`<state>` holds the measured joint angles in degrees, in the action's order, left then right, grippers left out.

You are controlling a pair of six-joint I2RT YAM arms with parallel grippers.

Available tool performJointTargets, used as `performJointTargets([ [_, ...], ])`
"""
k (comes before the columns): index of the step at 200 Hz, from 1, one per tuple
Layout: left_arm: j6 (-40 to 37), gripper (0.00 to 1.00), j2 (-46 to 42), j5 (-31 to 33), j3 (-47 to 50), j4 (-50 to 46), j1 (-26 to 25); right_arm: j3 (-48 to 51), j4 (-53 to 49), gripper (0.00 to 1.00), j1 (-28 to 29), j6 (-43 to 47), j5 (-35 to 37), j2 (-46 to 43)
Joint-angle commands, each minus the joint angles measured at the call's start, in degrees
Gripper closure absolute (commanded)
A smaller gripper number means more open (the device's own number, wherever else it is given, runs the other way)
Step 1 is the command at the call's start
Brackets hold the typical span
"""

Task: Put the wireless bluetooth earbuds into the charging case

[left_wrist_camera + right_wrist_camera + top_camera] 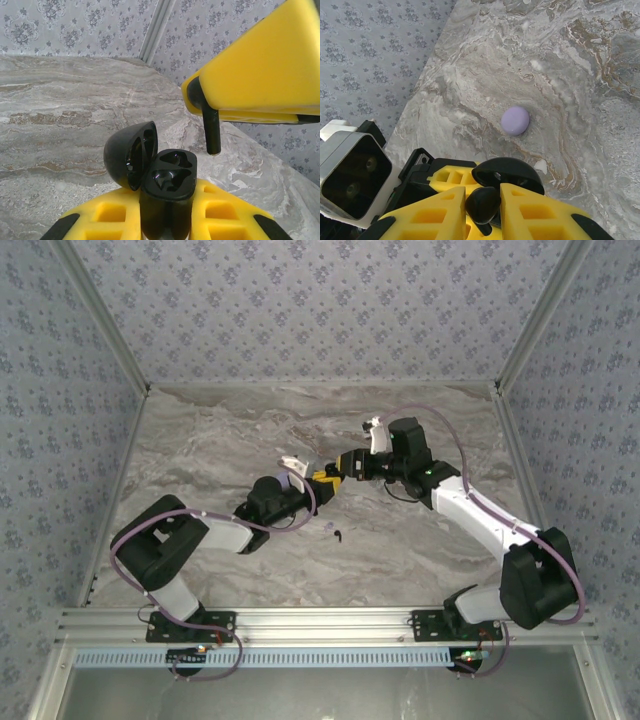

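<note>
Now right fingers point(540, 212) pinch black earbud point(211, 131), stem upright, tip down; left fingers point(222, 215) clamp open case point(170, 177).

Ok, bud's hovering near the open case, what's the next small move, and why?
Probably shift the right gripper sideways to bring the black earbud over the open black case. In the left wrist view the stem hangs beside the case, not above its wells; the left gripper grips the case upright.

Left end effector point(322, 480), right end effector point(346, 467) close together mid-table, purple case point(515, 120) near, marble table point(200, 445) open around
</note>
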<state>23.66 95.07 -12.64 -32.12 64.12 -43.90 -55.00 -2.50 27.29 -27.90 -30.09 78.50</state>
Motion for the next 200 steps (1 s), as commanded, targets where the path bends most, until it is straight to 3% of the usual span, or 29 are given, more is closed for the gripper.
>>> performJointTargets([
  [1,0.77,0.85,0.56,-0.65,-1.28,2.26,-0.24,-1.09,0.68,0.77,0.66,-0.05,-1.09,-1.34],
  [200,3.47,0.85,0.67,-1.3,-2.08,4.36,-1.19,-0.54,0.47,0.77,0.8,0.35,0.37,-0.72],
])
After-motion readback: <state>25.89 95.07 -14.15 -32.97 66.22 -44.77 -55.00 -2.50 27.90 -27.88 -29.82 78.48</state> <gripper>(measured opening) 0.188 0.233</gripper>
